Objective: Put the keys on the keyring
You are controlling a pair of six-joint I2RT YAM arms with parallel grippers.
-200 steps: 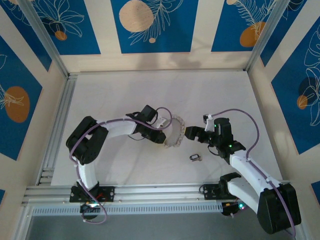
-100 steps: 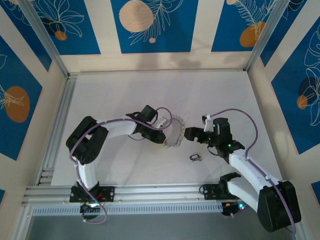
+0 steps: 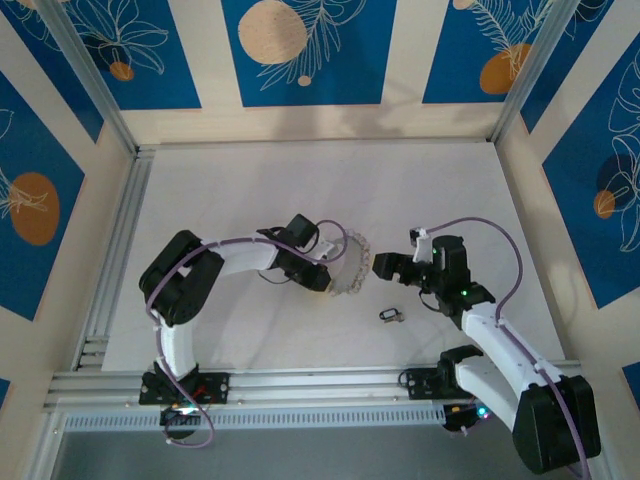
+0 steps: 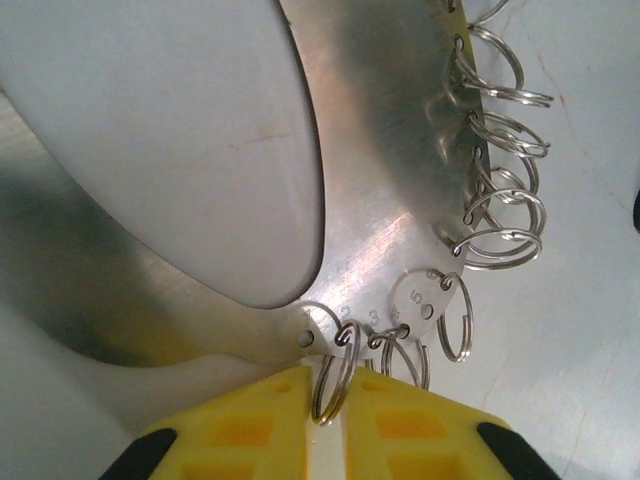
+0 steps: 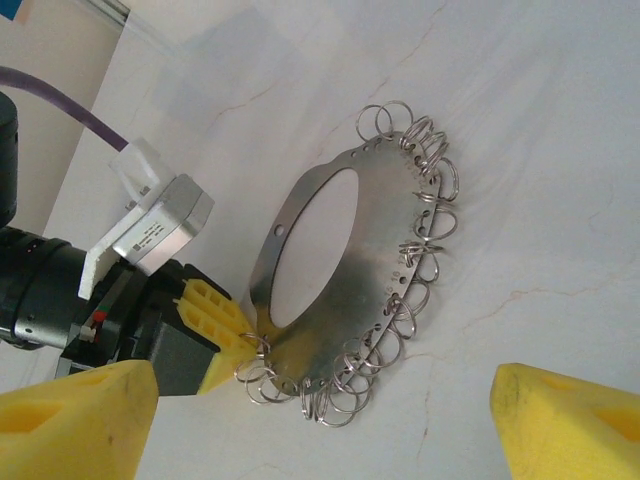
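Right wrist: left fingers pinch the keyring rim (right fingers spread).

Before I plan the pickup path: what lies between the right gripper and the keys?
Bare table between right gripper and keys, top external view.

place: robot lab cell | cues: aluminium rails, printed backdrop panels
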